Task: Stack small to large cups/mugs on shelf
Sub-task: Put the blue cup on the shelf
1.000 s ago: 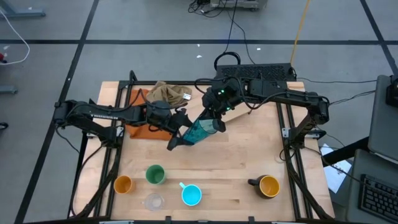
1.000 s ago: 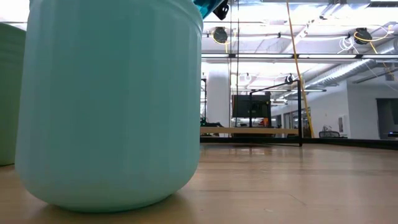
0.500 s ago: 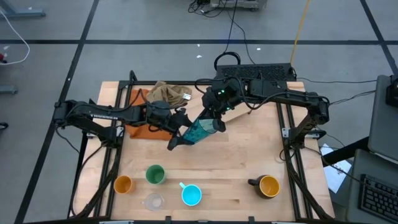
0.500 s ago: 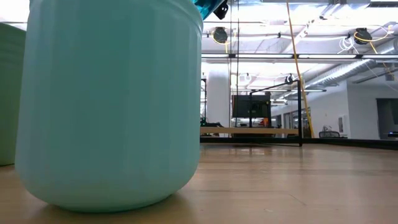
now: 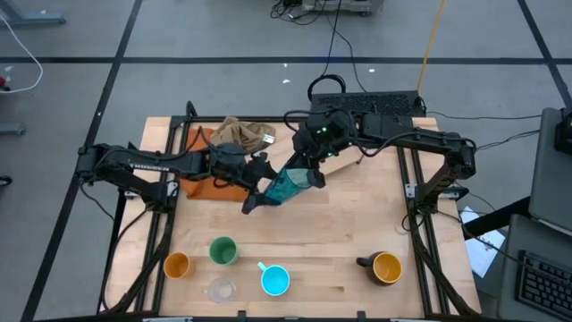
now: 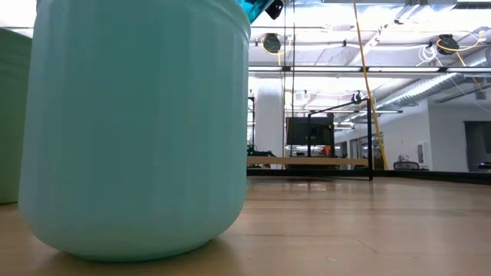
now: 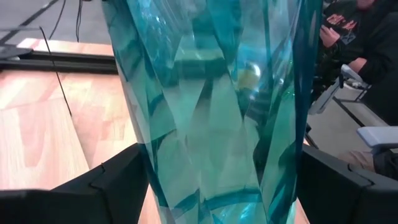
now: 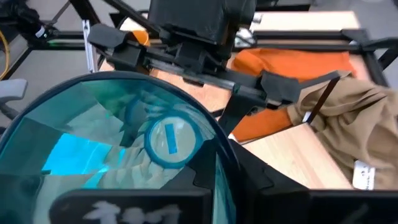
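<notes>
The tall teal tumbler [image 5: 287,187] hangs tilted above the middle of the table, mouth up toward the far right. My left gripper [image 5: 260,190] reaches in from the left and is shut on its lower body. My right gripper [image 5: 309,173] comes from the far right and is shut at its rim. Along the near edge stand the orange cup [image 5: 177,265], green cup [image 5: 222,250], clear glass [image 5: 220,290], light-blue mug [image 5: 275,281] and black mug [image 5: 385,267]. In the low view the shelf [image 6: 307,162] shows far back as a wooden board on thin black legs. My left gripper holds the tumbler's lower body [image 7: 205,155] between its two fingers [image 7: 109,183], one on each side. The fingers come nearly level from the table's left and lie across the tumbler. The tumbler is lifted clear and tilted. My right gripper has the tumbler's rim [image 8: 214,140] at its upper end, coming slanting down from the far right. One finger [image 8: 252,183] lies outside the wall; whether the other is inside does not show. The tumbler hangs tilted below it.
An orange cloth [image 5: 201,165] with a tan cloth [image 5: 239,136] on it lies at the far left of the table. A black device with cables [image 5: 375,105] sits at the far edge. Black frame rails [image 5: 161,224] run along both sides.
</notes>
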